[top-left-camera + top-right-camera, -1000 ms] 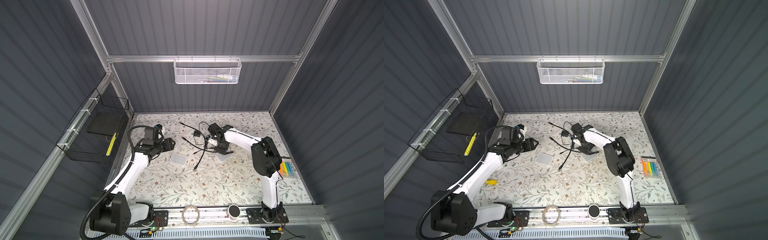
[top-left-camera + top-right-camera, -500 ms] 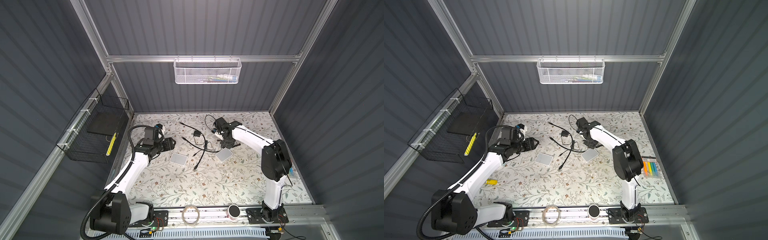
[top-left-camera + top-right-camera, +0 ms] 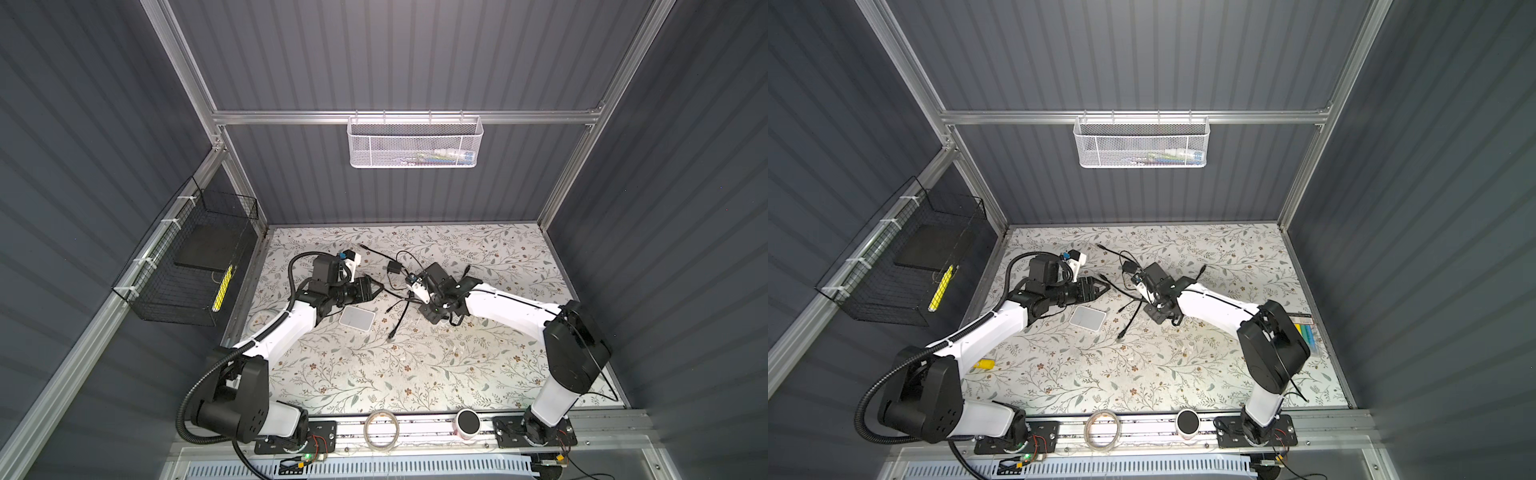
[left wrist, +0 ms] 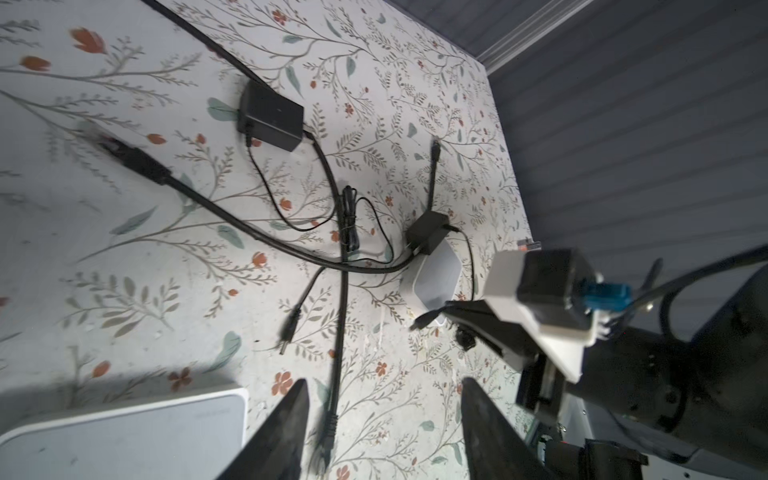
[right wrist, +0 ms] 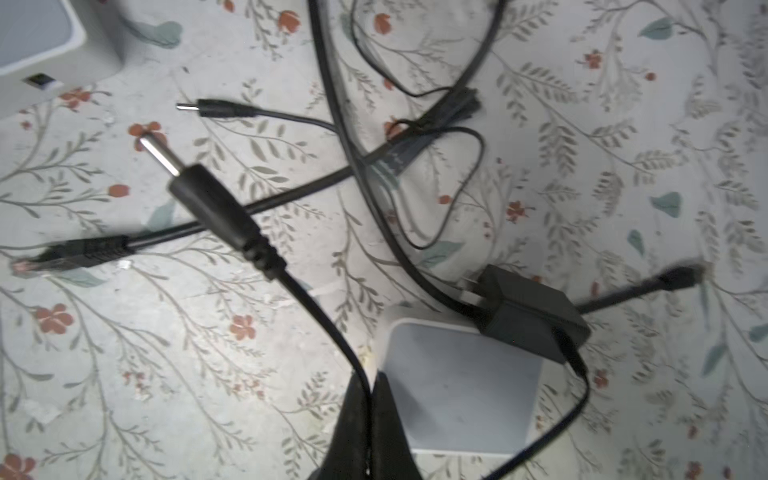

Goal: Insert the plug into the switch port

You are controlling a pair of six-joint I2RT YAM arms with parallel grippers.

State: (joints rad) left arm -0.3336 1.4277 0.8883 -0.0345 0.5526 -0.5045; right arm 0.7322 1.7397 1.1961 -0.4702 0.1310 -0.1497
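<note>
Seemingly, bare mat lies between plug (image 5: 210,205) and switch (image 5: 45,37).

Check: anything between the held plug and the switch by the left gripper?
Nothing visible: bare mat between plug tip and switch. A smaller plug lies beside that line. Right gripper pinches the cable.

Black barrel plug (image 5: 212,203), silver tip, aloft, tilted, white square switch (image 5: 457,374) flat nearby

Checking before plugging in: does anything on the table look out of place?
A black power adapter lies partly on a corner of one white switch, and the black cables cross in a tangle beside it.
</note>
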